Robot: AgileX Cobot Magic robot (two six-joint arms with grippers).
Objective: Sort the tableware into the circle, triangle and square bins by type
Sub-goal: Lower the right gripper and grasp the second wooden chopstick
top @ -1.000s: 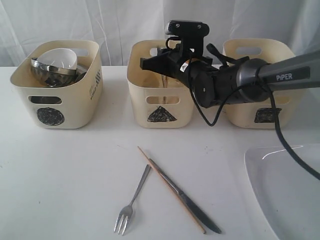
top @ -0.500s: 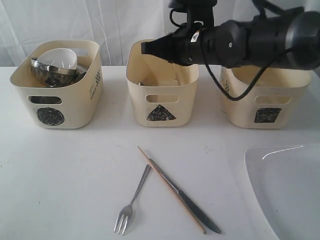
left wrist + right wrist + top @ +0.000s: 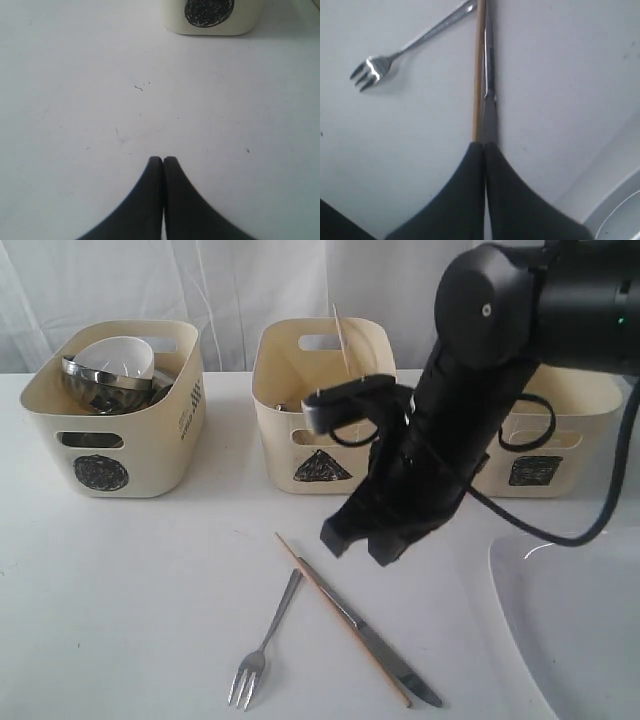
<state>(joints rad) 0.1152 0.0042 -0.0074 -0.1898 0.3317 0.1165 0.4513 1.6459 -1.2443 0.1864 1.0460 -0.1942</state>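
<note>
Hanging low over the table (image 3: 120,590), the right gripper (image 3: 360,538) has its jaws pressed together and empty, near the chopstick (image 3: 340,615) and knife (image 3: 380,645), which lie touching. The fork (image 3: 262,645) rests just beside them. The left gripper (image 3: 163,160), likewise closed on nothing, sits well away from the circle bin (image 3: 150,455).

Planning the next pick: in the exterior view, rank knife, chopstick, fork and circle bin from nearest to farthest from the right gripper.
1. Tied, too close to call: knife and chopstick, just below the right gripper.
2. Then the fork, left of them.
3. Last the circle bin, far left.
</note>
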